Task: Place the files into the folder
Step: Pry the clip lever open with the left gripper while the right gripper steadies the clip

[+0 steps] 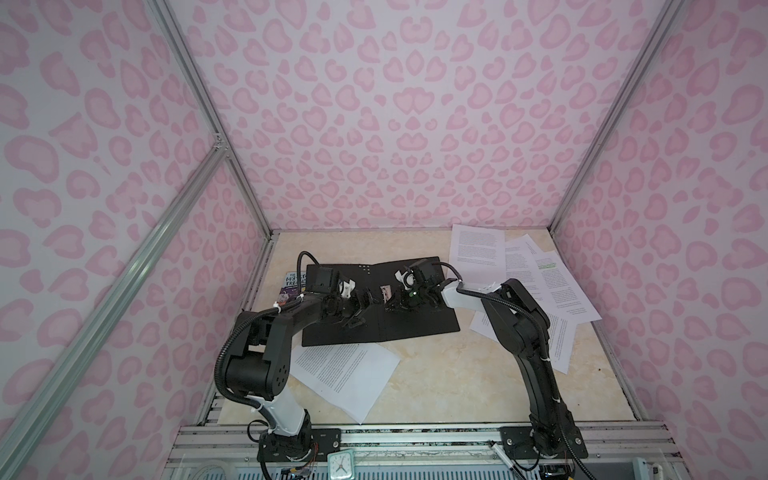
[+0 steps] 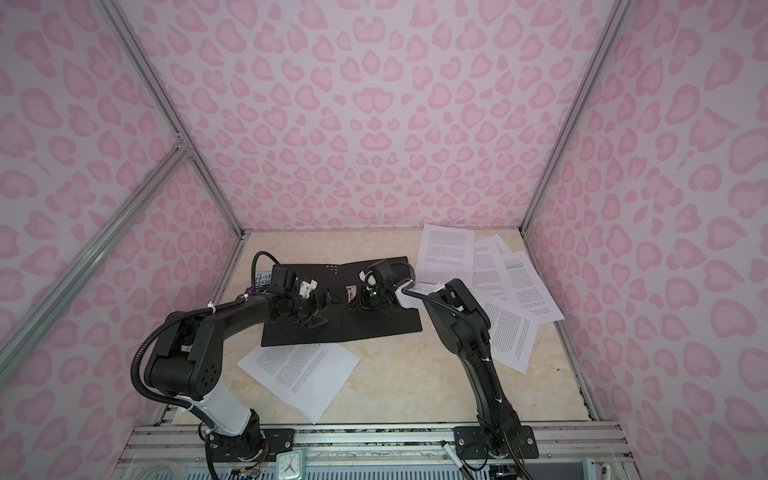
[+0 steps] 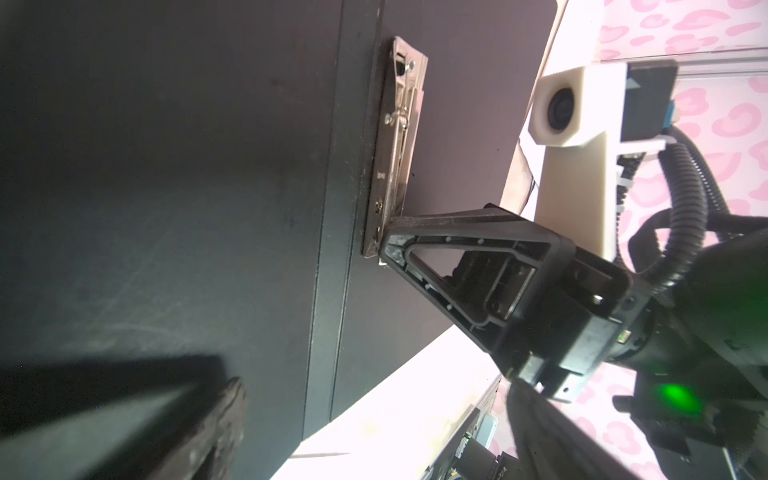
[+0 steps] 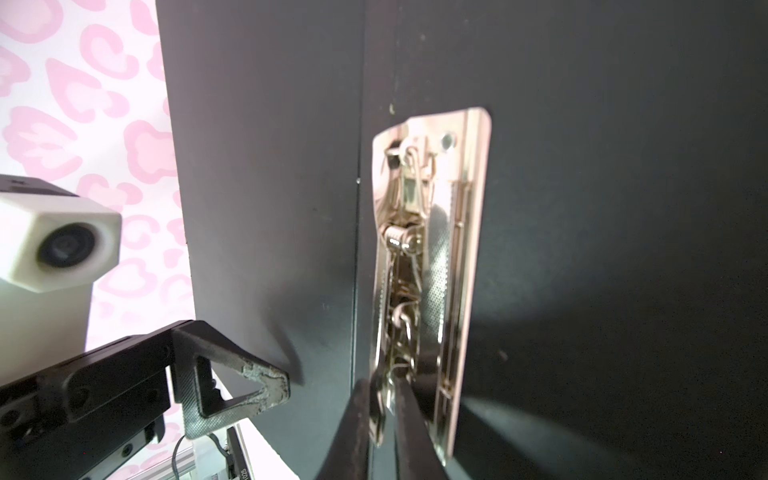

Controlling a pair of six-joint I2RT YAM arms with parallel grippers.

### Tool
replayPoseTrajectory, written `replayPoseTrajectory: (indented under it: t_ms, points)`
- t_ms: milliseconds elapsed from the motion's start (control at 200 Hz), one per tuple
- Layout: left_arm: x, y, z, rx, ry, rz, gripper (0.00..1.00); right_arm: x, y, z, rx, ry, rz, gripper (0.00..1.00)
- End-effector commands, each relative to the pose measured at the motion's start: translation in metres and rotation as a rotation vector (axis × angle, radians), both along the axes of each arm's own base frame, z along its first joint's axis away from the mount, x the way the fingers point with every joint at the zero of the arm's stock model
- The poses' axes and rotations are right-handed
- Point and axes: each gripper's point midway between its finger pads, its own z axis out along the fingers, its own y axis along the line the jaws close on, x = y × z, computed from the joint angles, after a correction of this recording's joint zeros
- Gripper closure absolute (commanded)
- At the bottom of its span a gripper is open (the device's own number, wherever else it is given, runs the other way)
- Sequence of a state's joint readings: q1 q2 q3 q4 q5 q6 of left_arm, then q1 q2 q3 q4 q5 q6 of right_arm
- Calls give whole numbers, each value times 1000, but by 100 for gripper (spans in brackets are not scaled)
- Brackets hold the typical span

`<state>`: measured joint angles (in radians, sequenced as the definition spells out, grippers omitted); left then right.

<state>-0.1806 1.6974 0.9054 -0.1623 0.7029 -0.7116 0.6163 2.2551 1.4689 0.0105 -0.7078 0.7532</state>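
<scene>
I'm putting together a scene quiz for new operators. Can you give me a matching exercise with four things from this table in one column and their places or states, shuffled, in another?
Things:
1. thin flat black folder
2. shiny metal clip
3. white printed paper sheet with a green highlighted line
4. colourful paperback book

Places or states:
A. among the loose sheets at the right
B. peeking out at the folder's left edge
C. lying open on the table
D. at the right end effector's fingertips, not yet gripped

Pairs: 1-C, 2-D, 3-A, 4-B
</scene>
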Motion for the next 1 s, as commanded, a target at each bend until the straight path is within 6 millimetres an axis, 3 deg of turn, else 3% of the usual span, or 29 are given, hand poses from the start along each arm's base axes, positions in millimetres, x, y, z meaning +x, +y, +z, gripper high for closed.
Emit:
replayPoseTrajectory:
  t_ms: [0,525,995]
  points:
    - [4,-2,3,-12,-18,-9,2,-4,-2,-12,-14,27,-4,86]
    - [16,-19,1,-45,-9,-22,2,-8,2,-15,32,45,3,86]
    - [23,-38,-18,-69,39,-28,1,-6,-10,-27,0,47,-19,100]
